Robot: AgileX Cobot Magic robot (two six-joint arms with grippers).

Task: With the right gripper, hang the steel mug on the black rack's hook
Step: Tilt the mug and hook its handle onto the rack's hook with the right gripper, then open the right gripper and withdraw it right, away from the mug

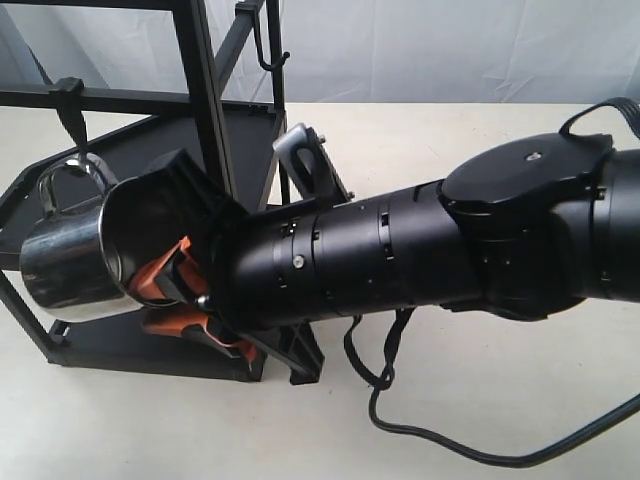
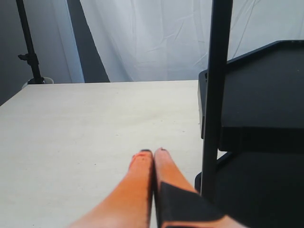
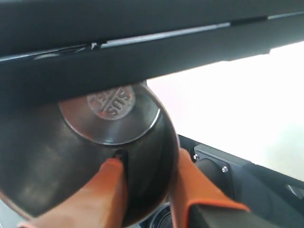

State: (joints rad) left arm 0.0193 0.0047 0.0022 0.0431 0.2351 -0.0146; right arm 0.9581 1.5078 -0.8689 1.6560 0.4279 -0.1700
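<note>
The steel mug [image 1: 62, 262] hangs tipped on its side at the left of the black rack [image 1: 205, 110], level with the lower shelf [image 1: 150, 350]. My right gripper [image 1: 150, 290] is part open around the mug's wall. In the right wrist view one orange finger [image 3: 111, 190] lies inside the mug [image 3: 111, 121] and the other outside, with my right gripper [image 3: 148, 161] under a rack bar [image 3: 142, 47]. The looped handle [image 1: 68, 178] points up, right below the broad black hook [image 1: 72, 112]; whether the tip passes through it I cannot tell. My left gripper [image 2: 153, 153] is shut and empty.
A thin wire J hook [image 1: 268, 52] hangs from the rack's upper bar. A black cable [image 1: 430, 435] trails over the pale table [image 1: 500, 400]. A rack post [image 2: 216, 95] and shelf [image 2: 266, 95] stand close beside the left gripper. A tripod [image 2: 28, 47] stands at the table's far edge.
</note>
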